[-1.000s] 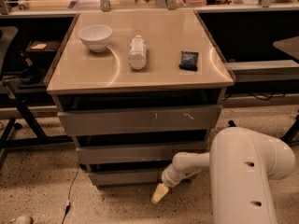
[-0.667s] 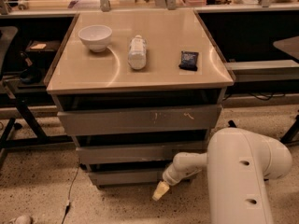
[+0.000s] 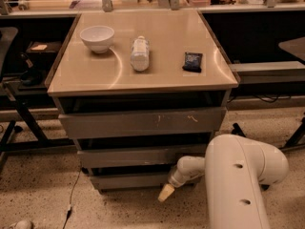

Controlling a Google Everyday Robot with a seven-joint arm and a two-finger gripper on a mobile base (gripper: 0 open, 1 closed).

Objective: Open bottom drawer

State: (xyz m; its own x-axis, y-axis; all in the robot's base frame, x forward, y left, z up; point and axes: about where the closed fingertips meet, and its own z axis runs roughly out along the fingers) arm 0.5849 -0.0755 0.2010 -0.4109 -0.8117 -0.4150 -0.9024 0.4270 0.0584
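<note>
The bottom drawer is the lowest and narrowest of three plain grey fronts under a beige-topped cabinet. It sits nearly flush, with a dark gap above it. My gripper hangs from the white arm at the drawer's right lower corner, its pale tip pointing down and left just in front of the front's lower edge. The middle front and the wide scratched top front lie above.
On the cabinet top stand a white bowl, a lying plastic bottle and a dark packet. A chair base stands at left, a table leg at right. Speckled floor lies in front.
The arm has shifted slightly left. The gripper stays at the bottom drawer's right lower corner. The drawers have not visibly moved.
</note>
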